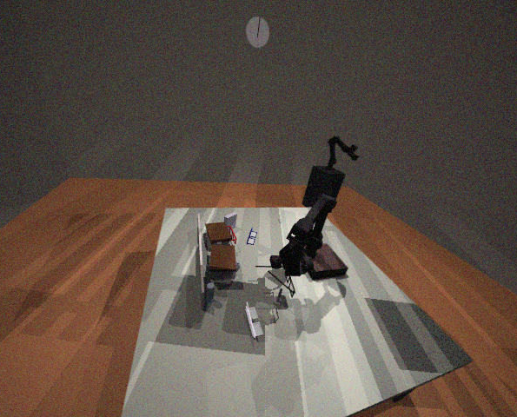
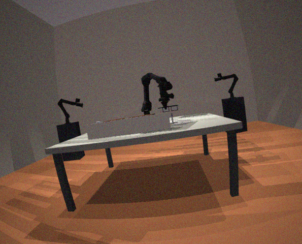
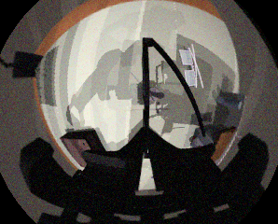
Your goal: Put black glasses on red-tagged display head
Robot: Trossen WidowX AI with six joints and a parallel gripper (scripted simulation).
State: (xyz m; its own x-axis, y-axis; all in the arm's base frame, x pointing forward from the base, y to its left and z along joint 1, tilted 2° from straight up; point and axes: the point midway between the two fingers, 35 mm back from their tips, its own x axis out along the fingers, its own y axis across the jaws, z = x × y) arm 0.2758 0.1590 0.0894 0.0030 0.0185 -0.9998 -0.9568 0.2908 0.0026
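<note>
My gripper [image 1: 289,274] [image 2: 165,108] [image 3: 145,130] is shut on the black glasses [image 1: 291,294] [image 2: 175,106] [image 3: 145,84], holding them above the table with their thin temples spread out. Two display heads with brown tops stand in front of the upright panel: a nearer head [image 1: 222,258] and a farther head [image 1: 217,232]. The gripper is to the right of the nearer head in the top view, and the glasses are apart from both heads. A red outline [image 1: 234,234] shows at the farther head. The red tag, noses and ears cannot be made out.
The upright panel [image 1: 199,255] [image 2: 130,127] stands behind the heads. A blue cylinder [image 1: 209,293] stands near its end. A white rack-like object [image 1: 254,321] [image 3: 187,57], a small dark object [image 1: 281,300], blue-framed glasses [image 1: 251,236] and a pale box [image 1: 230,220] are on the table.
</note>
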